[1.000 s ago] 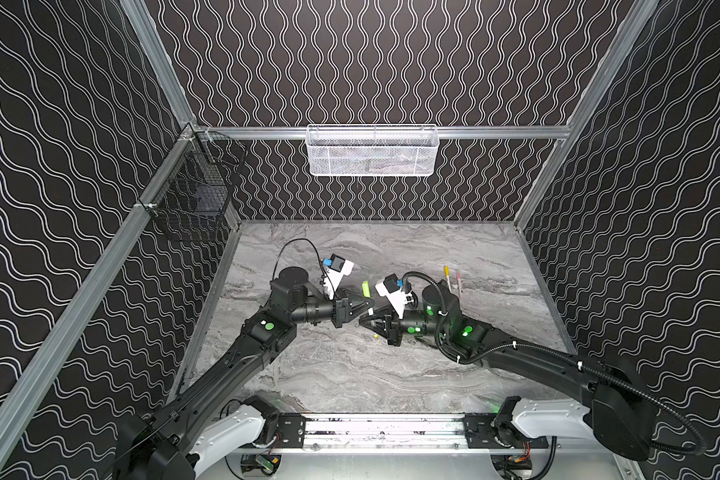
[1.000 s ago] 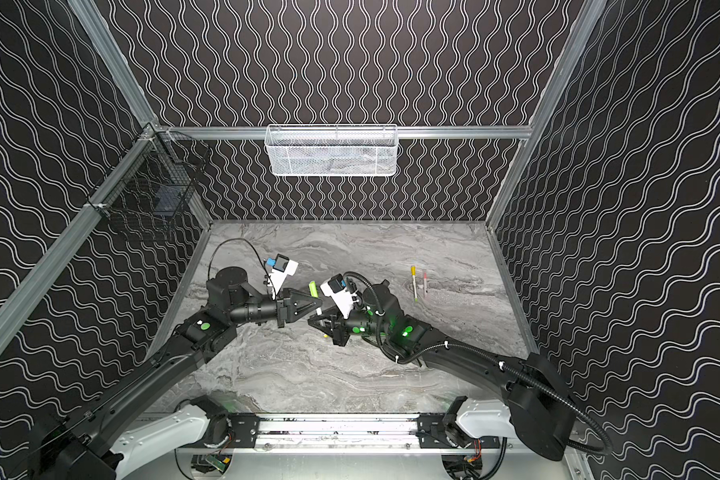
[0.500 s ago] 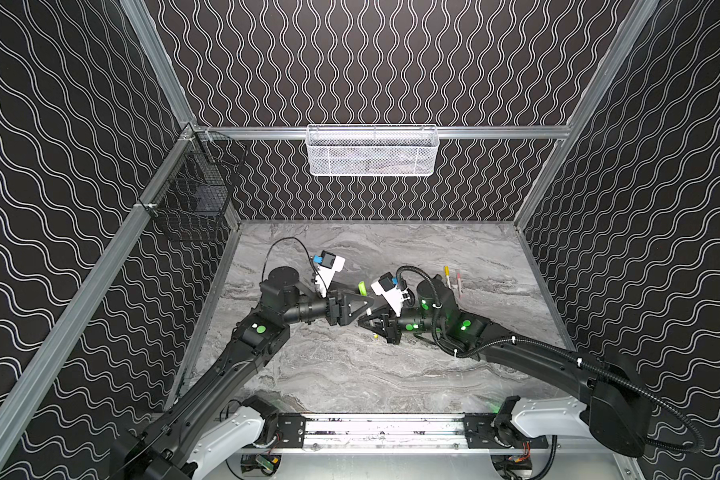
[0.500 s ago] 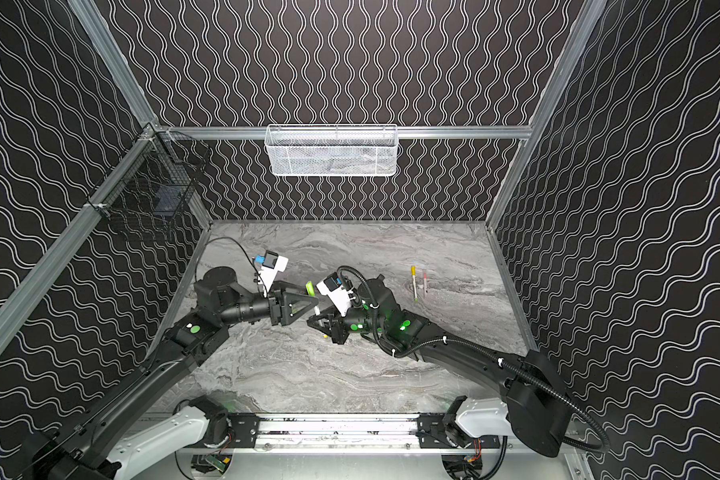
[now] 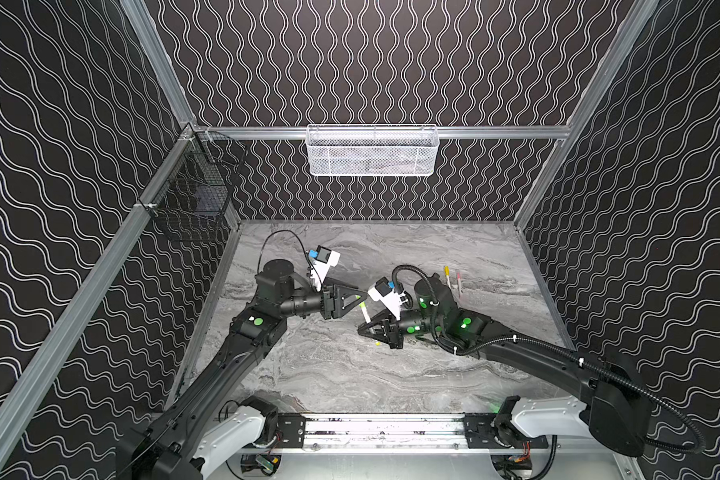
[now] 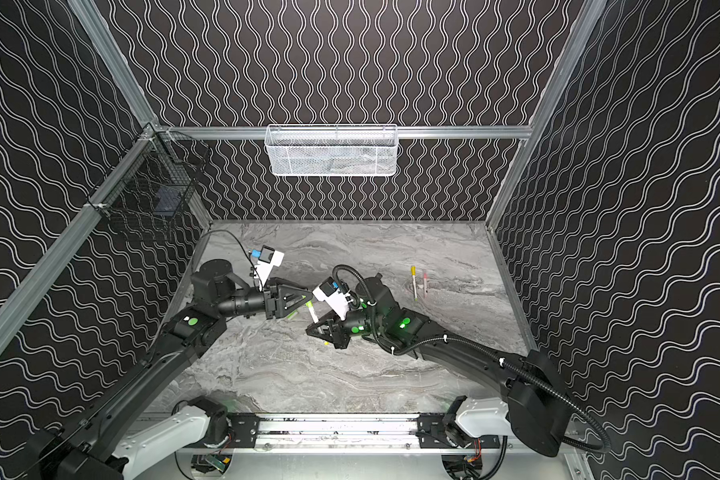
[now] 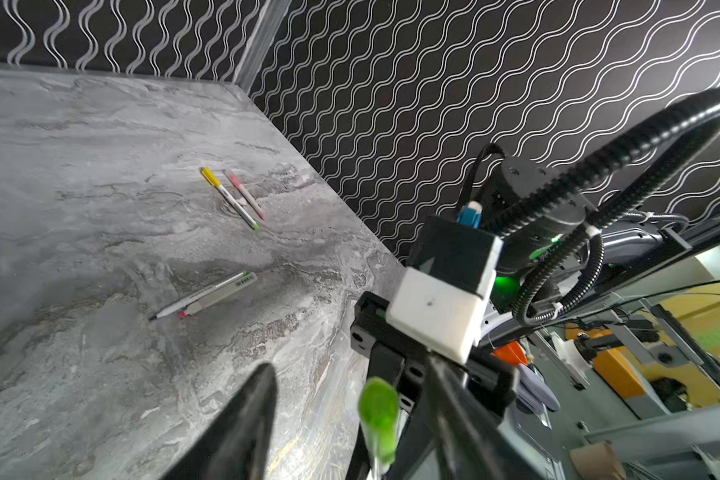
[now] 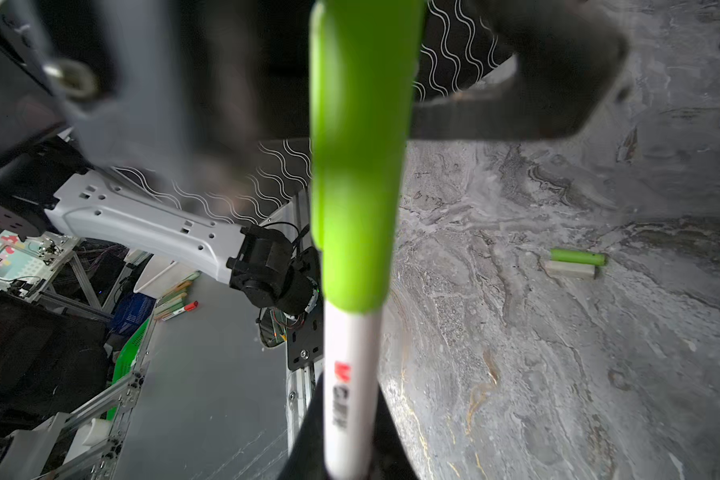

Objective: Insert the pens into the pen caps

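Your right gripper [image 5: 368,329] pinches the white pen [image 8: 352,374] by its barrel, green cap [image 8: 358,158] already on, above the table [image 5: 350,374]. The fingers of your left gripper [image 5: 363,296] stand spread either side of that cap. Two uncapped pens [image 7: 217,293], two capped pens [image 7: 229,198] and two loose caps [image 8: 578,257] lie on the table.

Grey marbled tabletop [image 5: 341,374] bears two capped pens [image 6: 414,284] (yellow, pink), two uncapped pens [image 7: 221,294], two loose caps [image 8: 578,257].
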Robot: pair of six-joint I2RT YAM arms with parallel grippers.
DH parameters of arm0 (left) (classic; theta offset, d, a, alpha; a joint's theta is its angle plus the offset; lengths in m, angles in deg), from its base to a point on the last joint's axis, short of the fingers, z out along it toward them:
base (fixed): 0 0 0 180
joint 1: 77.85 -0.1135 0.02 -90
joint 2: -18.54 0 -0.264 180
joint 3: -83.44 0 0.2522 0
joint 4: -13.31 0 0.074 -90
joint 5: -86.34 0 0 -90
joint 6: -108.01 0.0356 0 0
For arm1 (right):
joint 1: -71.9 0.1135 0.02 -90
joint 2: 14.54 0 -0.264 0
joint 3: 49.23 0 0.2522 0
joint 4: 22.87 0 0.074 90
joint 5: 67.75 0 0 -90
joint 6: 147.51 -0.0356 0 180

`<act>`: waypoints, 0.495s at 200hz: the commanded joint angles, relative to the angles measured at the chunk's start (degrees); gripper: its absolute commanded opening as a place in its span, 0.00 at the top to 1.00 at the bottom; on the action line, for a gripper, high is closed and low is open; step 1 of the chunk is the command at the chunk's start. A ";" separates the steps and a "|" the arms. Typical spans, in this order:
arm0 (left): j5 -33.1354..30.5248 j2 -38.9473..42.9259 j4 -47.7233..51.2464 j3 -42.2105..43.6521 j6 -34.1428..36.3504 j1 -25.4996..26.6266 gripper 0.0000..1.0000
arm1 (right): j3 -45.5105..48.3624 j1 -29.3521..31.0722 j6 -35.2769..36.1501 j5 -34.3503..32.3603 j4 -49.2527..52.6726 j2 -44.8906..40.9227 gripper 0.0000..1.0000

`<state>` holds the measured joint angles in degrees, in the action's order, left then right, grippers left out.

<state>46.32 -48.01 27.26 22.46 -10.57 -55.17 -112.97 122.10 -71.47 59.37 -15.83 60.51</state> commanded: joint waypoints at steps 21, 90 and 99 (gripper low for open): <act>1.90 -0.44 -2.07 0.02 -0.19 -0.12 0.89 | -1.52 0.01 1.02 0.84 1.24 0.18 1.00; 3.35 0.77 2.66 0.31 2.18 0.00 1.00 | -2.23 0.00 1.03 -4.64 -3.58 -1.25 1.00; 3.69 0.95 4.78 -0.25 3.63 0.08 1.00 | -2.36 0.00 1.04 -5.54 -4.78 -1.50 1.00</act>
<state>49.25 -47.37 25.91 22.85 -11.59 -55.17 -114.04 122.25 -70.31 57.32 -13.71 60.16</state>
